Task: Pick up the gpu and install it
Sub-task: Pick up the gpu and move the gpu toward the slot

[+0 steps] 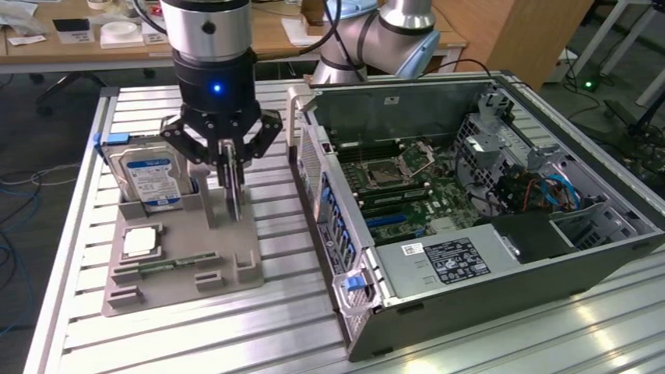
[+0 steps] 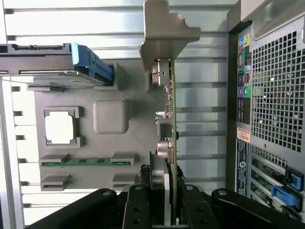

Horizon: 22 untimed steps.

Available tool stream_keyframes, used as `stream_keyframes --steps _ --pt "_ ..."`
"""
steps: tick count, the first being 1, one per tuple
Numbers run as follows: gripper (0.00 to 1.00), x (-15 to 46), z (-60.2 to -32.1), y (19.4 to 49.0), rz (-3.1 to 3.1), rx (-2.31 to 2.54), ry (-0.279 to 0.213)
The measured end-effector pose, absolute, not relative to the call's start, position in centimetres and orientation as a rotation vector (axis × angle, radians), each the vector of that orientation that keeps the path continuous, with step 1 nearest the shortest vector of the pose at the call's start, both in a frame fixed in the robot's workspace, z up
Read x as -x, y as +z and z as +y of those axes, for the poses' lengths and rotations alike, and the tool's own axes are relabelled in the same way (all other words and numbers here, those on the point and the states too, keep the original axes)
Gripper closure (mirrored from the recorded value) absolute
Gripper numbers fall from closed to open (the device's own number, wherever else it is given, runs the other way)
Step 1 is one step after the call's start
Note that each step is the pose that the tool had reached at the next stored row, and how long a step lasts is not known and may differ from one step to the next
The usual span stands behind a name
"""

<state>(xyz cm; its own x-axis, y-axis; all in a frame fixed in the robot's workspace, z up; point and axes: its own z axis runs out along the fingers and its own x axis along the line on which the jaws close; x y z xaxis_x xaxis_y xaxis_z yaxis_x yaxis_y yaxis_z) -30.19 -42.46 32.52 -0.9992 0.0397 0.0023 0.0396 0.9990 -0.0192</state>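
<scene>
**Markings: none legible**

No text, brand or number can be read. Printed labels are present, but their wording is too small to tell:

- Drive: blue-and-white label on its face.
- Power supply: black label with white print, with a small white sticker beside it.
- Case rear: red-and-white sticker, with a round badge below it.

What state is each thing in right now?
gpu: on edge, clamped in the tool, not yet in the case.
tool: shut on the gpu, above the tray.
hard drive: upright in its tray slot.
memory stick: lying in its tray slot.
computer case: side open, motherboard exposed.
</scene>
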Motion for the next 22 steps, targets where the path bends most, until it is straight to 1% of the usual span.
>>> stream_keyframes --steps 8,22 --pt "0.72 30.2 -42.5 34.6 -3.138 0.062 0.03" --pt "0.72 30.2 -42.5 39.5 -3.138 0.062 0.03"
